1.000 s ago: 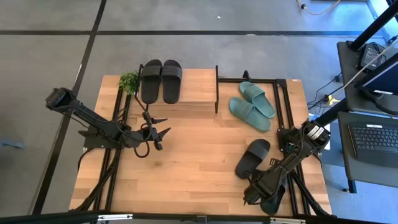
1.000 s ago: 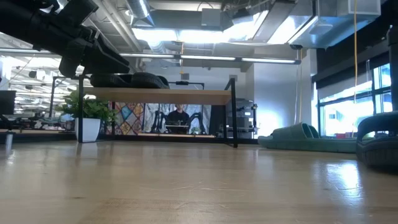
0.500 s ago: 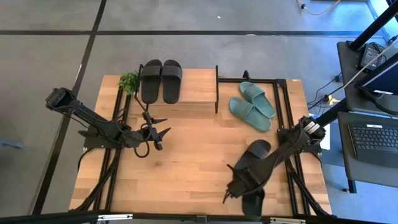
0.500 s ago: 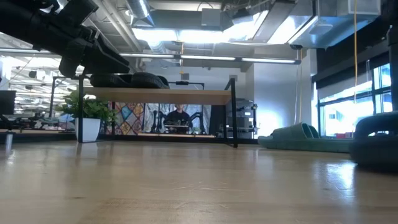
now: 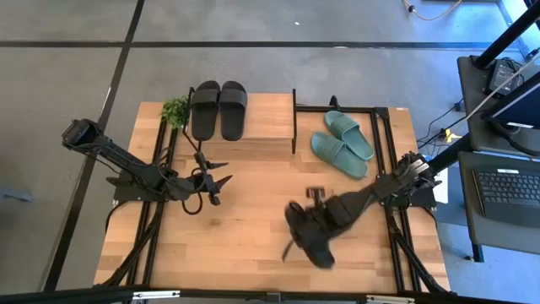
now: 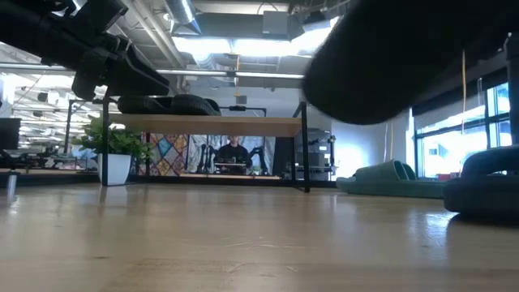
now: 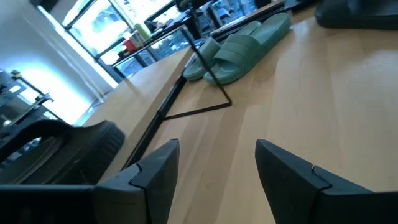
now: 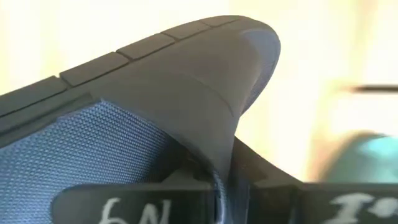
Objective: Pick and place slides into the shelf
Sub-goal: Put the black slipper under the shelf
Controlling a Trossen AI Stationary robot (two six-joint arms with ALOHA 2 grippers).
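My right claw [image 5: 314, 221] is clenched on a black slide [image 5: 305, 235], held above the desk [image 5: 253, 228] middle | my left claw [image 5: 218, 179] hangs spread and empty near the shelf [image 5: 266, 118] | two black slides [image 5: 218, 108] on the shelf top | teal pair [image 5: 341, 142] beside the shelf

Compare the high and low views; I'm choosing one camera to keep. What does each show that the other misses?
Only high: the right claw shut on a black rubber slide above mid-table. Only low: the open space under the wood-topped, black-framed shelf and a person beyond it. Both: the black slide pair on the shelf and the teal rubber slide pair.
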